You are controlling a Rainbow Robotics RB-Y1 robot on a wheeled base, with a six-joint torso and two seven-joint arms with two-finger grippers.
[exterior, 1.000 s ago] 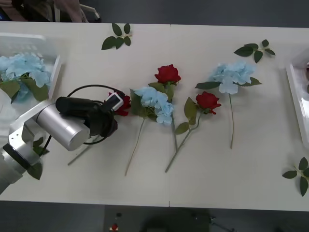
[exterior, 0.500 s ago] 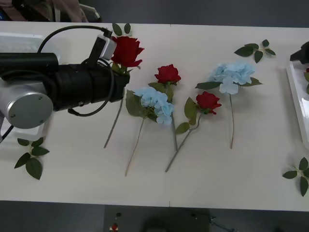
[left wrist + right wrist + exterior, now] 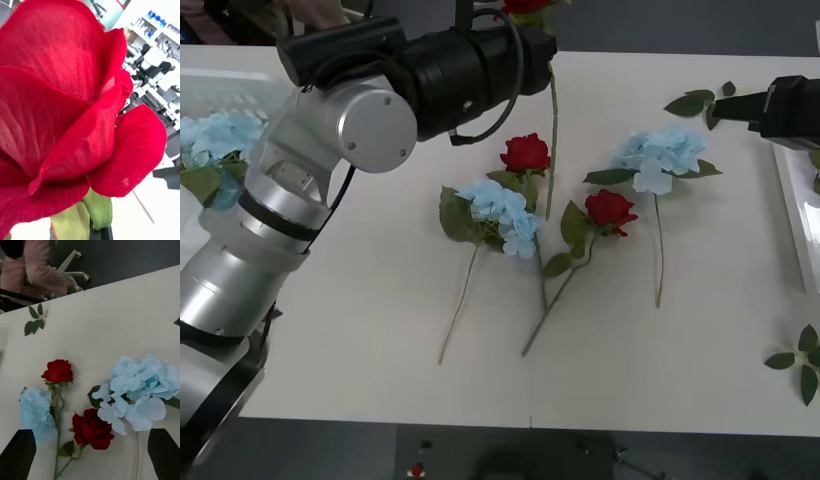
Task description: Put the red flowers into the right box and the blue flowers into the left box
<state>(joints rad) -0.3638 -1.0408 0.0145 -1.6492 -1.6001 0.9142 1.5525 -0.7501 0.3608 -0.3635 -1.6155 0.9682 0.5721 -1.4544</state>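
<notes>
My left gripper (image 3: 532, 32) is raised over the table's far side, shut on a red flower (image 3: 525, 5) whose stem (image 3: 552, 130) hangs down. That bloom (image 3: 67, 105) is close up in the left wrist view. On the table lie two red flowers (image 3: 526, 153) (image 3: 611, 210) and two blue flowers (image 3: 500, 210) (image 3: 665, 155). The left box (image 3: 250, 88) at the far left holds blue flowers (image 3: 225, 135). Part of the right box (image 3: 792, 215) shows at the right edge. My right gripper (image 3: 740, 105) hovers open by the right box, above the flowers (image 3: 140, 390) (image 3: 91, 428) (image 3: 58, 370).
Loose green leaf sprigs lie at the far right (image 3: 705, 100) and near the right front corner (image 3: 800, 360). Another sprig (image 3: 34, 319) lies near the table's far edge. The front strip of the table is bare.
My left arm has lifted the red flower off the table and carried it up and to the right. My right arm has come in from the right edge.
</notes>
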